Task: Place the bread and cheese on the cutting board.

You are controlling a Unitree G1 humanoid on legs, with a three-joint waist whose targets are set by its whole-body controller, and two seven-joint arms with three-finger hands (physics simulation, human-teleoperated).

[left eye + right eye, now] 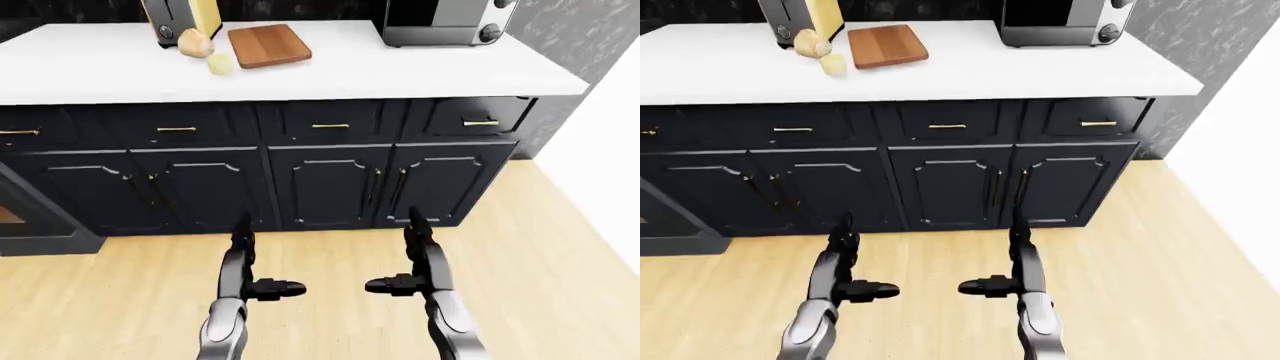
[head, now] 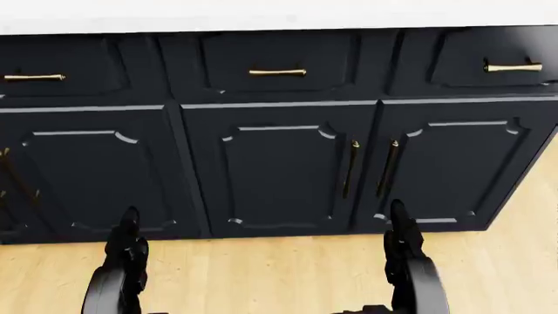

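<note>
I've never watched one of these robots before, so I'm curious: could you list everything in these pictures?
Cutting board: one, reddish-brown wood, on the counter, upper left of the left-eye view.
Bread: one, tan, left of the board.
Cheese: one small pale yellow piece, below the bread.
Tall yellow block: one, above the bread; what it is cannot be told.
Appliances: two, silver and black, one beside the bread, one at upper right.
Counter: one, white.
Cabinets: dark, with brass handles.
Floor: light wood.
Left hand: black, open, empty.
Right hand: black, open, empty.
</note>
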